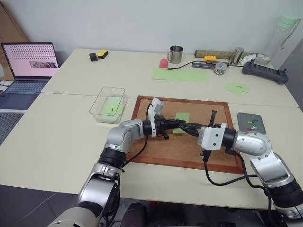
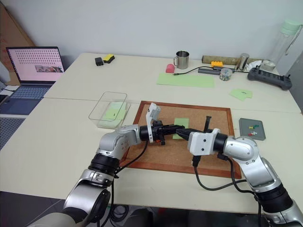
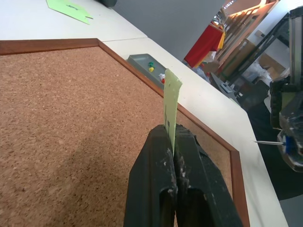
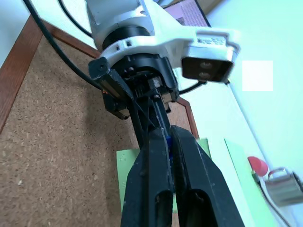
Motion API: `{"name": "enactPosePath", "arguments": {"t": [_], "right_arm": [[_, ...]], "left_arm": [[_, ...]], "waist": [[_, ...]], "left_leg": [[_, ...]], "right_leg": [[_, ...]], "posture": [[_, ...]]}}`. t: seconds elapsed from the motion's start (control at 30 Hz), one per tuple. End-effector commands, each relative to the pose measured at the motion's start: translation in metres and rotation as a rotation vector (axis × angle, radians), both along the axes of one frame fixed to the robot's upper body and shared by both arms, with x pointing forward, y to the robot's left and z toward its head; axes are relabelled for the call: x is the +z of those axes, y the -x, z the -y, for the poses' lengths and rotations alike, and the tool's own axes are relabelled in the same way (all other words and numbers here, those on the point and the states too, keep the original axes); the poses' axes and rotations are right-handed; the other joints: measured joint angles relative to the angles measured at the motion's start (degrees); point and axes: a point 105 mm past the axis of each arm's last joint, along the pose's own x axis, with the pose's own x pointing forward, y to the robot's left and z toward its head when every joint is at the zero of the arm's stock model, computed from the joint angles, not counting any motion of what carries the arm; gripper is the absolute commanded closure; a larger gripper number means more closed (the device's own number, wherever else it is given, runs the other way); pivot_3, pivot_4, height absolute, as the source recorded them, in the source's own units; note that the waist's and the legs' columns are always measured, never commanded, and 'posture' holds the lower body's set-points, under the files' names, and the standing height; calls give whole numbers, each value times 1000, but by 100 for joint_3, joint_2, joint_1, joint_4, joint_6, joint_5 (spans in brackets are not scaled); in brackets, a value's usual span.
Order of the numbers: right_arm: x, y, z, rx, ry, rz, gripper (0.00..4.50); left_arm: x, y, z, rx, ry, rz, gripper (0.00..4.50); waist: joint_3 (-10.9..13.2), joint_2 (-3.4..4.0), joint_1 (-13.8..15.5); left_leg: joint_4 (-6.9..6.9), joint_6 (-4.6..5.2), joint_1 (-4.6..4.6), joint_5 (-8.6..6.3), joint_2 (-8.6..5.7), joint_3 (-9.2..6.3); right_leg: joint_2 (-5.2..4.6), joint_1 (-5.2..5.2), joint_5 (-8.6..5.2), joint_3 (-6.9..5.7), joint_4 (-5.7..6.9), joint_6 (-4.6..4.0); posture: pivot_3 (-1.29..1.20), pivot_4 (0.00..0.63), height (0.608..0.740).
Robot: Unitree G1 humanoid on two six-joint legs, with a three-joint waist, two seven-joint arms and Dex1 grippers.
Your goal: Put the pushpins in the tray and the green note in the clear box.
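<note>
- Table [image 1: 71, 142] carries all the task's things, and the work looks to me near its middle: some pins are put away, the note is not yet in its place.
- Cork board [image 1: 156, 151] with a brown wooden frame lies in front of the robot; both arms meet above it.
- Clear box [image 1: 108, 104] stands on the table just beside the board's left edge. A pale green sheet seems to lie in or under it; I cannot tell which. The note of the task is well apart from this box.
- Tray [image 1: 251, 124] rests on the table just beside the board's right edge. Pushpins [image 1: 251, 125], green, yellow and red, already lie in it.
- Left tool [image 3: 174, 142] has its fingers pressed together and pinches the green note [image 3: 171, 101] by one edge; in the left wrist view the note stands up edgewise from the fingers, above the cork.
- Right tool [image 4: 166, 142] is also pressed together, just beside the left one. Between its fingers there is a small blue thing [image 4: 168, 141], and the left wrist view shows a thin metal point beside a blue piece, so I judge it holds one pin, taken from the note.
- What is left, as I judge: this pin must go to the tray on the right, and the note to the clear box on the left.
</note>
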Motion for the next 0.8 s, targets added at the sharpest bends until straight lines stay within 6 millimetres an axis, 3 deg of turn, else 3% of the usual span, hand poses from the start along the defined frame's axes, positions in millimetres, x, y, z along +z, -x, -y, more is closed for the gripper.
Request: {"name": "enactPosePath", "arguments": {"t": [0.03,0.2,0.4,0.67,0.8], "right_arm": [[21,-20,42,-259,-242,-44,4500],[17,-44,116,-640,-500,-145,4500],[-13,-59,185,-1003,-714,-306,4500],[-34,-65,216,-1135,-782,-431,4500],[-37,-65,219,-1137,-807,-462,3696]], "left_arm": [[39,9,7,-63,73,130,4482],[43,31,20,-196,-74,466,4482],[51,37,36,-233,-105,700,4482],[43,35,36,-237,-137,742,4482],[38,37,35,-242,-144,730,4500]], "waist": [[1,-1,2],[0,0,17],[-1,2,21],[-2,5,-8],[-2,5,-5]], "left_leg": [[0,-2,0,1,1,0],[-1,-11,0,6,1,3],[-3,2,2,-1,-1,12],[-6,14,3,-8,-1,13],[-5,14,2,-8,0,13]], "right_leg": [[0,0,0,0,1,0],[-2,1,0,3,0,0],[-2,-1,0,10,1,-1],[0,-2,0,12,2,-1],[0,-2,0,10,2,0]], "posture": [[0,150,740],[0,150,740],[0,150,740],[0,150,740],[0,150,740]]}}
